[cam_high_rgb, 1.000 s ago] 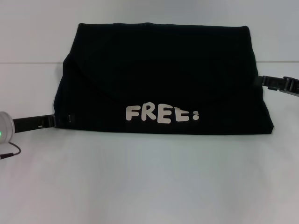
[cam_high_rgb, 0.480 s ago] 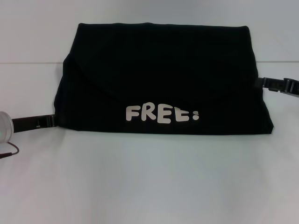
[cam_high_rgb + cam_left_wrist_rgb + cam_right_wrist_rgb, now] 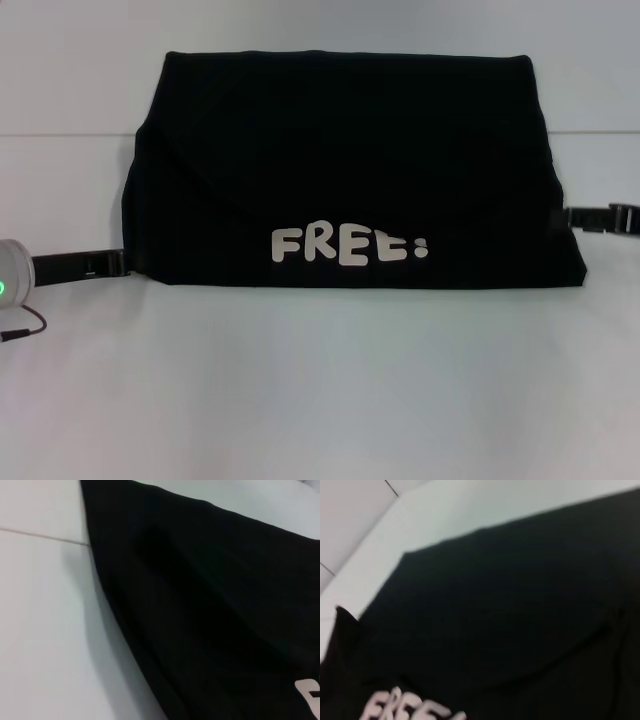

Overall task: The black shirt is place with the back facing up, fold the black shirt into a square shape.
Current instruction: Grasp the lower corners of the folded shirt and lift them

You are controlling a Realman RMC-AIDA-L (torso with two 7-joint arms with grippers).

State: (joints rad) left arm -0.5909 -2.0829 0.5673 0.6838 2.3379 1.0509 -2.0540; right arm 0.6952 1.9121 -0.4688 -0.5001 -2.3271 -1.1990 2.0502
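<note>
Head view shows the shirt point(image 3: 350, 170) folded into a wide band; my left claw point(image 3: 118, 264) and right claw point(image 3: 572, 218) flank it, grip state unclear. Next, I judge, my right claw grips the front right corner.

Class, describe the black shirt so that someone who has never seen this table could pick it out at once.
On the white table, look to the middle: a large dark folded cloth lies flat there. That is the black shirt, with the left gripper at its left edge and the right gripper at its right edge. Unlike those thin rigid grippers, it is soft, far bigger, and bears white "FREE" lettering near its front edge.
</note>
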